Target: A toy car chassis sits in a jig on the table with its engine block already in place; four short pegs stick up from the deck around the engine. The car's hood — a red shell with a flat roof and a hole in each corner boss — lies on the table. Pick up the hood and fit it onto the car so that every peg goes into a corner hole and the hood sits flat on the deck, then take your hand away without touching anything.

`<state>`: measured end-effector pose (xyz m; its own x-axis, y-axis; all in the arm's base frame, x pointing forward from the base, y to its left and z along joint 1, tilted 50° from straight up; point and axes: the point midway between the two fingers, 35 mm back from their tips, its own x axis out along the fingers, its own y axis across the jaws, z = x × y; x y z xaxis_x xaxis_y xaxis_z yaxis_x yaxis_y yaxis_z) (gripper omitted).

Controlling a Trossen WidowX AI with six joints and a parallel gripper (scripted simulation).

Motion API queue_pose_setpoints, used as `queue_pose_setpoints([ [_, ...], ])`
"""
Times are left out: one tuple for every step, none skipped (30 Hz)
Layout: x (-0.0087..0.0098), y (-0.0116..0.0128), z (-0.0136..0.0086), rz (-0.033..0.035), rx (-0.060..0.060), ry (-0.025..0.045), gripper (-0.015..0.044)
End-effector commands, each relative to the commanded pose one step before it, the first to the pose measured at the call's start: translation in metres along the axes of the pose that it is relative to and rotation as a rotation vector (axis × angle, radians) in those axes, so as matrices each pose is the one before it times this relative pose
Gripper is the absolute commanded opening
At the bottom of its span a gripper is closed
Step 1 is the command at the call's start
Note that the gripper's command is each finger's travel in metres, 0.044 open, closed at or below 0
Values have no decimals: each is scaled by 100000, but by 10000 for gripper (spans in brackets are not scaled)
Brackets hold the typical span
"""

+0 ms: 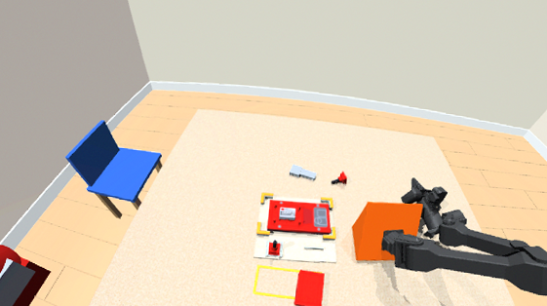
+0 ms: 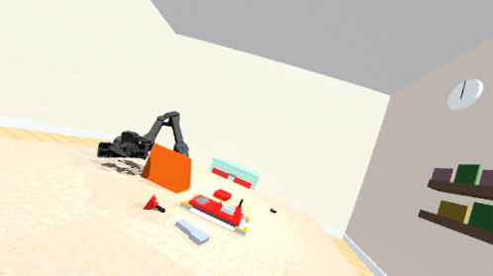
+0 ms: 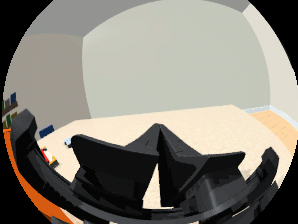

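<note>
The top view shows the job at its beginning: the engine block [image 1: 287, 214] [image 2: 227, 210] is seated on the red car chassis [image 1: 307, 221] [image 2: 206, 203], which lies in its jig with yellow corner brackets. The deck has no hood on it. The red hood [image 1: 309, 289] [image 2: 222, 194] lies toward the near edge of the desk, over the right end of a yellow outline. So picking, carrying, fitting on the four pegs and withdrawing are all left to do. The pegs look like only small dark dots from here, so I cannot judge well if each one is straight.

The gripper [image 1: 415, 185] [image 2: 101, 150] [image 3: 157, 127] is at the right edge side of the desk, its fingers closed together with nothing in them. It must open before the grasp.

An orange block [image 1: 388, 216] [image 2: 168, 168] [image 3: 31, 199] stands between gripper and chassis, and I think the arm should pass above it or around. A small red part with black stem [image 1: 274, 251] stands between hood and jig, so a low carry could hit it. Toward the far edge lie a grey handle-like piece [image 1: 302, 173] [image 2: 192, 231] and a red-and-black piece [image 1: 342, 178] [image 2: 151, 203], both away from the direct path.
</note>
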<state>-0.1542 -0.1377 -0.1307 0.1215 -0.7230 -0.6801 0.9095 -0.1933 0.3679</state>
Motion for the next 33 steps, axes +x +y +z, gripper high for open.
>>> queue_pose_setpoints([
  [67,102,25,382,-282,475,26],
  [198,306,74,1135,-854,1430,53],
  [327,506,138,1900,-1578,2332,79],
  [390,549,270,2413,-2656,2328,105],
  [380,445,430,2593,-3702,1531,131],
  [382,448,446,2607,-3700,1511,157],
  [383,452,461,2621,-3697,1492,184],
  [385,455,477,2635,-3696,1470,210],
  [386,459,493,2649,-3695,1447,236],
  [388,462,508,2663,-3692,1427,262],
  [421,505,490,2561,-2867,1781,289],
  [425,518,505,2576,-2901,1798,315],
  [425,526,516,2568,-2908,1798,341],
  [402,505,498,2423,-2759,1703,367],
  [336,427,424,2019,-2310,1424,394],
  [266,340,341,1595,-1833,1128,420],
  [206,269,298,1360,-1819,800,440],
  [249,331,387,1743,-2507,902,440],
  [311,416,489,2182,-3121,1111,440],
  [365,492,583,2568,-3650,1283,440],
  [395,496,515,1770,-3992,2158,440],
  [393,505,555,1939,-4032,1997,440],
  [370,497,620,2436,-3823,1388,440],
  [357,487,644,2601,-3681,1122,440],
  [357,488,657,2620,-3667,1092,440],
  [358,490,669,2634,-3659,1070,440],
  [359,491,681,2647,-3652,1051,440],
  [361,492,693,2659,-3646,1032,440],
  [362,494,705,2672,-3640,1014,440],
  [363,495,717,2684,-3633,995,440],
  [365,517,795,2417,-1356,565,440],
  [404,591,864,2652,-1468,656,440],
  [413,617,857,2702,-1677,740,440],
])
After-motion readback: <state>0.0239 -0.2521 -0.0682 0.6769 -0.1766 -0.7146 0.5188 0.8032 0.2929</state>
